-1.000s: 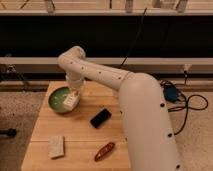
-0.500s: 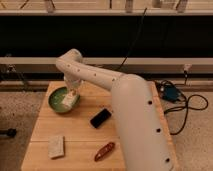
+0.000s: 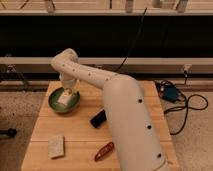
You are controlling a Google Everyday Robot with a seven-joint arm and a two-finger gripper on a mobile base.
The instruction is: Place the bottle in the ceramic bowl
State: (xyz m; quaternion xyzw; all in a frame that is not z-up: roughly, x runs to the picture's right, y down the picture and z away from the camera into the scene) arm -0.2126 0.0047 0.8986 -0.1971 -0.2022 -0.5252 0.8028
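The green ceramic bowl [image 3: 56,104] sits at the back left of the wooden table [image 3: 80,145]. A white bottle [image 3: 64,98] lies inside the bowl. My white arm reaches from the lower right up and over to the bowl. My gripper [image 3: 69,91] hangs right over the bowl, at the bottle's upper end.
A flat black rectangular object [image 3: 98,119] lies mid-table next to my arm. A pale sponge-like block [image 3: 56,146] lies at the front left. A reddish-brown oblong item [image 3: 104,151] lies at the front centre. Cables and a blue box [image 3: 170,93] lie on the floor to the right.
My arm has shifted slightly left over the bowl. The bottle stays in the bowl under the gripper.
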